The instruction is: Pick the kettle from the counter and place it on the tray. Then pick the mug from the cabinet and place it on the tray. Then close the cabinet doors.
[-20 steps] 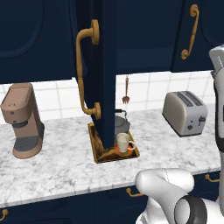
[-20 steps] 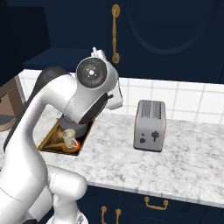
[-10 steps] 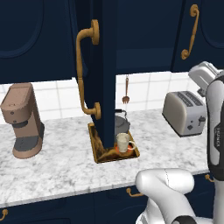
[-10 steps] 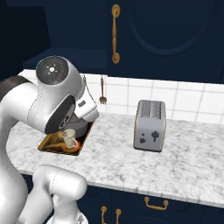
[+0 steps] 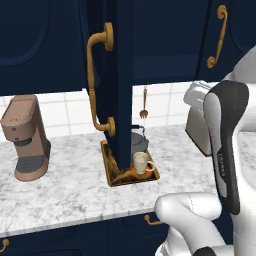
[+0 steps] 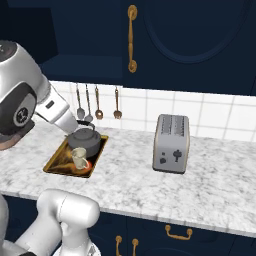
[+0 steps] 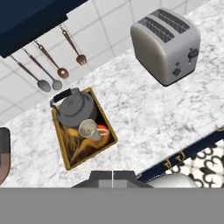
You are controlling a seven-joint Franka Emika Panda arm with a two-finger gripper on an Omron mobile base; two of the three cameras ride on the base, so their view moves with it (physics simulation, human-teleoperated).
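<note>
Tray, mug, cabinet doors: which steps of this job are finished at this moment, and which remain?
Done: the kettle and the mug both sit on the tray, mug in front of the kettle. In hand: nothing visible; the hand view looks down on the counter from high up. Left: a cabinet door stands open, edge-on in the left base view, so closing remains.

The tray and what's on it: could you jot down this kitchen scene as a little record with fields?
tray: amber-brown tray, flat on the marbled counter
kettle: dark grey kettle on the tray's back end, near the wall
mug: cream mug on the tray, just in front of the kettle
cabinet door: one navy cabinet door stands open above the tray
toaster: silver toaster on the counter, apart from the tray
utensils: hanging utensils on the tiled wall
coffee machine: brown coffee machine on the counter
</note>
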